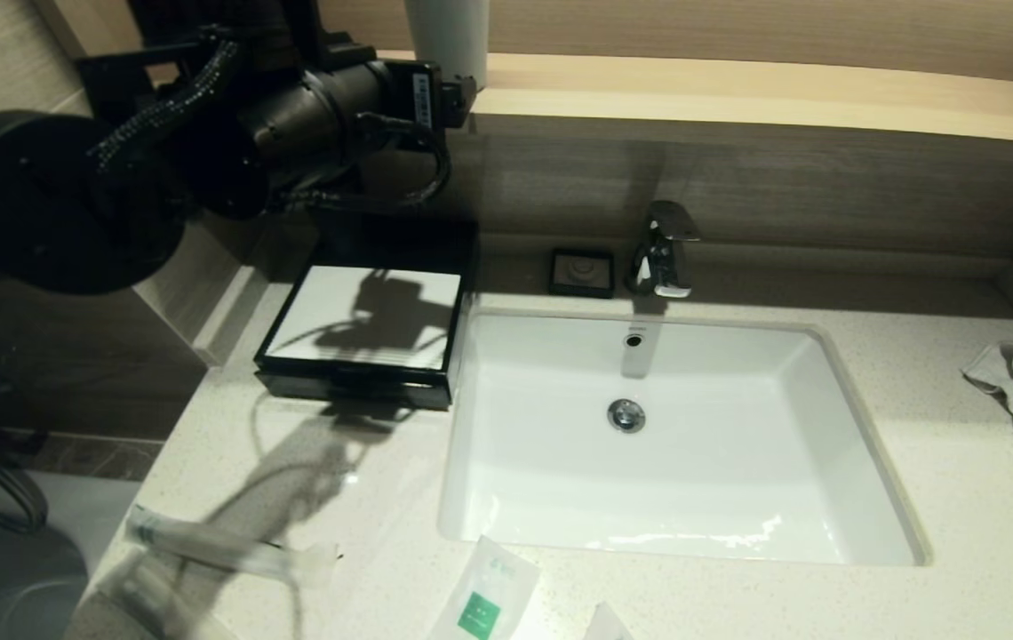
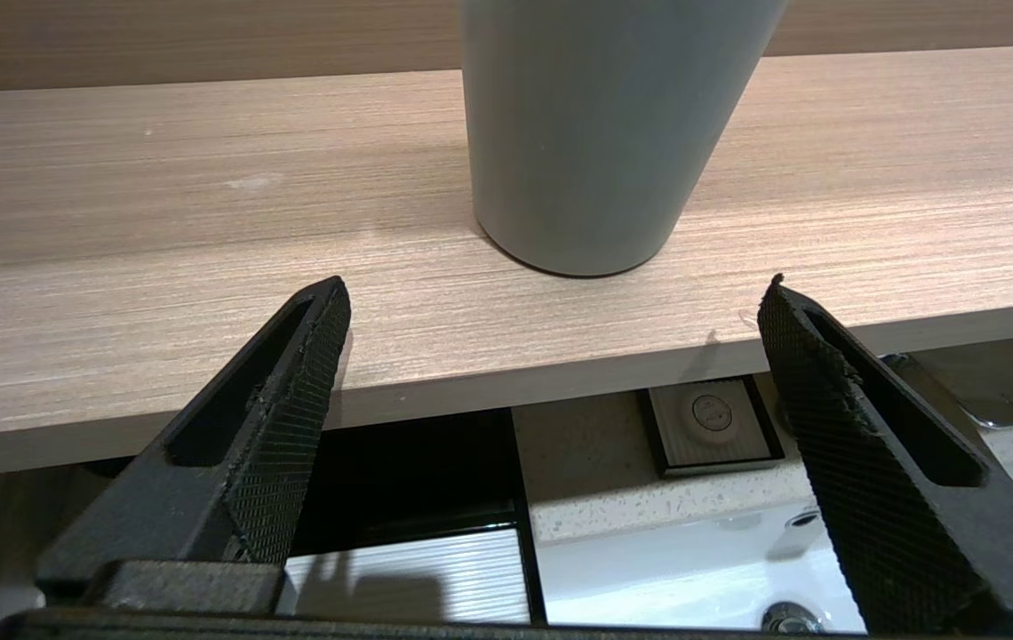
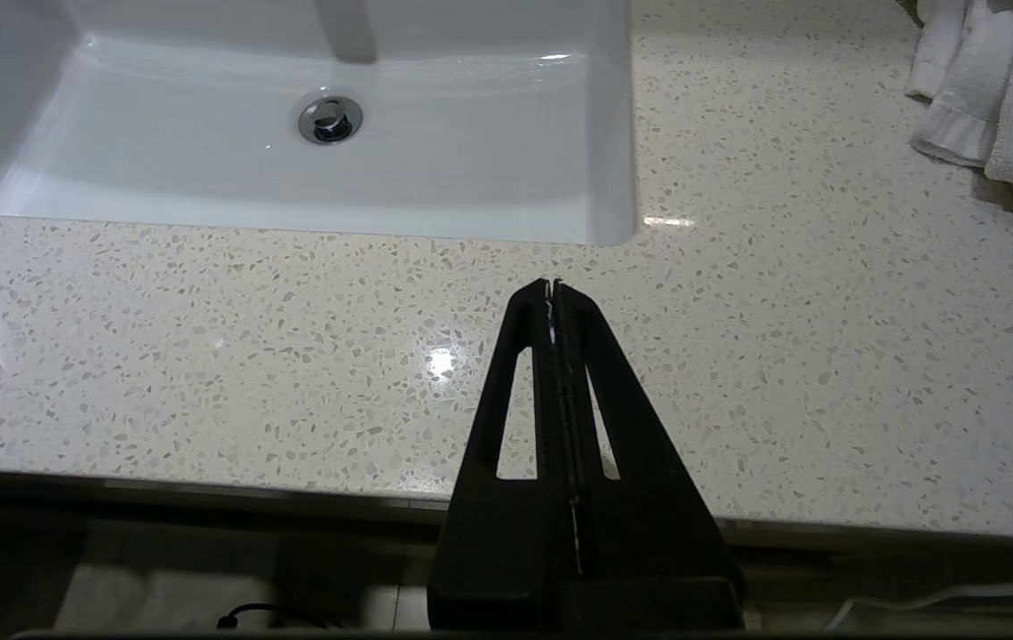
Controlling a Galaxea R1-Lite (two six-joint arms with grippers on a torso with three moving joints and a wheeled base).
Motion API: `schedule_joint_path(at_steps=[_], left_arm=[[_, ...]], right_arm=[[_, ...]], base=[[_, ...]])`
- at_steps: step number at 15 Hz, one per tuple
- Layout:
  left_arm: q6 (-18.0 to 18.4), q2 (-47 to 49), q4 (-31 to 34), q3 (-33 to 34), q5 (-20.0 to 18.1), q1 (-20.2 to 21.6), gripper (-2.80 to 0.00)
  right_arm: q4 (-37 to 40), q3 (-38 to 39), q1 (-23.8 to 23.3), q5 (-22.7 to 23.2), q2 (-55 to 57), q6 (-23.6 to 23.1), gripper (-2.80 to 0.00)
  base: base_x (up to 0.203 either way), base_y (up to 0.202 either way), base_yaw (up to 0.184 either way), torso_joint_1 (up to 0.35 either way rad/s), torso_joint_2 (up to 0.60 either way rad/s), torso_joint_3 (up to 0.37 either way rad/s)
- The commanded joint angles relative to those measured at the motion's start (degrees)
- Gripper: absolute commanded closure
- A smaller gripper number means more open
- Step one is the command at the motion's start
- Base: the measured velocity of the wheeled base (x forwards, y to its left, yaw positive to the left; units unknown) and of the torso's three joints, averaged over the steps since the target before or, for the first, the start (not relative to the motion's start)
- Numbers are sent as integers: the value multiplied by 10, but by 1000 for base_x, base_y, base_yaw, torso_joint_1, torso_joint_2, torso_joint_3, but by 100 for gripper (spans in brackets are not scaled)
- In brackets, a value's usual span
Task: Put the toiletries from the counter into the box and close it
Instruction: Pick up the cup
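The left gripper (image 2: 551, 329) is held empty with jaws wide apart, high over the far edge of the closed box (image 1: 369, 316), while the toiletries (image 1: 222, 547) lie well nearer on the counter (image 1: 826, 613), below its reach.

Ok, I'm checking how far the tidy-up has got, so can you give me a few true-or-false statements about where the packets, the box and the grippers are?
1. The low black box with the white top panel has its drawer shut. True.
2. The slim translucent packet lies inside the white basin. False: it lies on the speckled counter.
3. The left gripper is open and holds nothing. True.
4. The right gripper is open. False: it is shut.
5. The green-labelled flat packet sits on the wooden shelf. False: on the counter.
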Motion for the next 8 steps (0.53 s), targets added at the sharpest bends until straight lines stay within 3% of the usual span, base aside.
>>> schedule_joint_path(at_steps=[1,8], left_arm=[[0,10,-1,-10,1,0,-280],[0,33,-2,-37,3,-7,-280]], right_arm=[[0,0,0,0,0,0,0],[0,0,0,0,0,0,0]], base=[[0,0,0,0,0,0],[0,0,0,0,0,0]])
